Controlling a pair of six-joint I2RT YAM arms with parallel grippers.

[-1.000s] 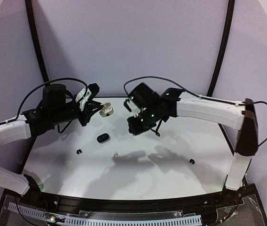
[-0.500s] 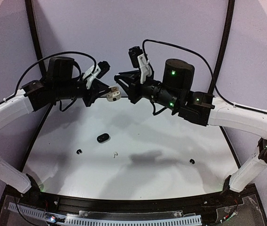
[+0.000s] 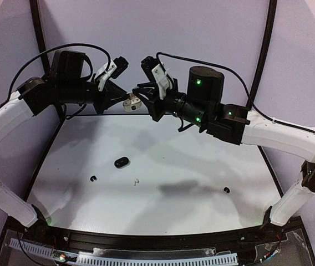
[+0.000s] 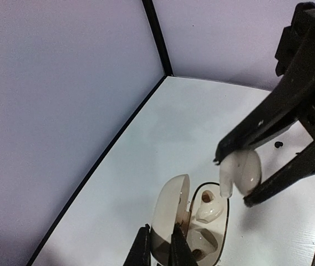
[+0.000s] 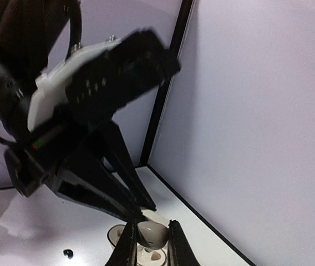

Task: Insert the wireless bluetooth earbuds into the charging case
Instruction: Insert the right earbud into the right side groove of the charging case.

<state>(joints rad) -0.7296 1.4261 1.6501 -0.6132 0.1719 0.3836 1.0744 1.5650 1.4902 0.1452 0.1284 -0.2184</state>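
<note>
**Right gripper** (image 5: 151, 228): the fingers are pressed together on a white earbud (image 4: 240, 170). They pinch it by its rounded body, with the short stem pointing down. The earbud hangs directly over the white charging case (image 4: 202, 228), close above the open wells. In the left wrist view a narrow gap appears between stem and case. Contact cannot be confirmed from the other views.

**Left gripper** (image 4: 160, 228): the jaws are clamped on the white charging case at its hinge side, where the lid (image 4: 168, 208) meets the base. The lid stands open, tilted away from the wells. Two wells show inside the case. Whether either is occupied cannot be told.

**Arms:** both are raised and meet at the white charging case. In the overhead view the left arm comes in from the case's left and the right arm from its right. The case is held in the air, clear of the table (image 3: 202, 160).

**Items on the table, all well below the white charging case and nearer the arm bases:**
- A black case (image 3: 121, 162) lies almost straight below it.
- A black earbud (image 3: 93, 178) lies lower and to the left.
- A second white earbud (image 3: 137, 181) lies just right of the black case and a little nearer the bases.
- The other black earbud (image 3: 226, 189) lies far off to the right, well apart from the rest.
</note>
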